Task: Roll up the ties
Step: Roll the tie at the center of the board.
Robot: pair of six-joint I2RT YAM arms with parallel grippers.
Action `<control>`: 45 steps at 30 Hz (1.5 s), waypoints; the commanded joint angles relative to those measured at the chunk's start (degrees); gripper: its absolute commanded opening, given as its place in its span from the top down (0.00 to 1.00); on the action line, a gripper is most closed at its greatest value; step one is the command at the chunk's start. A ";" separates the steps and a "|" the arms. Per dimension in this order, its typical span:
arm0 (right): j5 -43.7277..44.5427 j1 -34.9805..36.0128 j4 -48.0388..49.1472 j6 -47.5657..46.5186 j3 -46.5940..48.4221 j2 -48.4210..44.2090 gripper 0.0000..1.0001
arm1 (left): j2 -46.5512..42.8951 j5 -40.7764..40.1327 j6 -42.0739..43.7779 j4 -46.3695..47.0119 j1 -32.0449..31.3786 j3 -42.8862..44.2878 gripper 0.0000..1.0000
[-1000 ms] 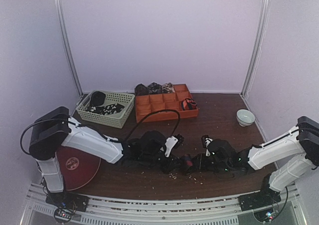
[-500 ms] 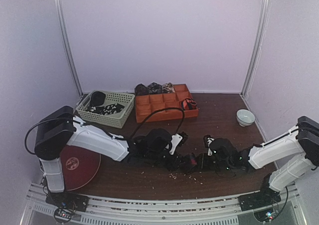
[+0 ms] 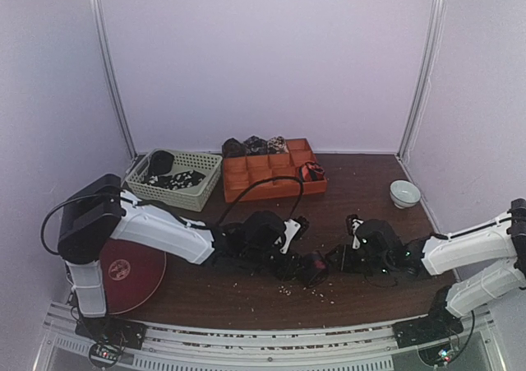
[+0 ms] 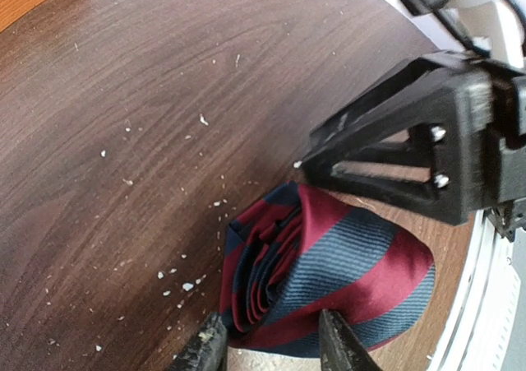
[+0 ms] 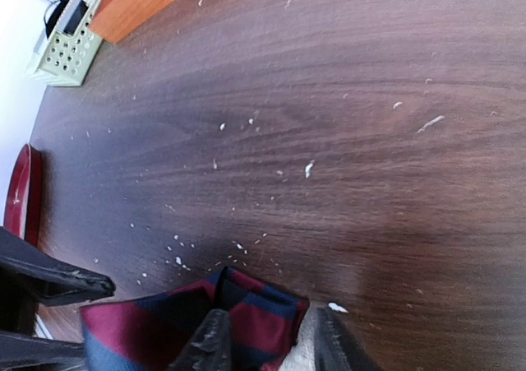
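A red-and-blue striped tie (image 4: 329,268) lies coiled on the brown table. It shows as a small red bundle in the top view (image 3: 315,264). My left gripper (image 4: 271,350) is part open around the coil, one finger on each side; it also shows in the top view (image 3: 304,264). My right gripper (image 5: 267,338) is open, its jaws apart over the tie's flat loose end (image 5: 246,313), with a gap at the right finger. In the top view it (image 3: 345,254) sits just right of the coil. Its black finger (image 4: 394,157) reaches over the coil.
An orange compartmented tray (image 3: 271,178) at the back holds a red-and-black coil (image 3: 311,171), with dark ties (image 3: 255,146) behind it. A pale green basket (image 3: 177,192) holds dark ties. A white bowl (image 3: 404,193) sits back right, a red plate (image 3: 127,272) front left. Crumbs dot the table.
My right arm has drawn back to the right, away from the coil. My left arm first moved right, then stayed put with the coil between its fingers.
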 commanded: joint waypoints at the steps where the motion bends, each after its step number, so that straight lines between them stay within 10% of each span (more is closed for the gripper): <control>1: 1.43 -0.54 -6.43 -1.00 0.57 -6.18 0.60 | 1.85 -1.55 -0.18 -1.67 -0.11 2.75 0.61; 15: -8.95 -0.24 -3.63 -2.01 0.48 -11.06 0.37 | 3.50 -1.50 -0.59 -2.71 0.10 5.21 0.61; 26: -9.86 -0.69 -1.44 -4.00 1.80 -1.10 0.53 | 3.08 -1.89 -4.59 -3.75 1.58 4.62 0.59; 33: -10.40 -1.42 0.03 -2.96 0.18 -0.36 0.60 | -5.74 0.43 -20.48 7.49 4.39 -9.20 0.36; 45: -15.18 -1.79 10.58 4.88 -5.71 2.85 0.61 | -4.93 2.74 -41.80 23.39 1.63 -17.87 0.24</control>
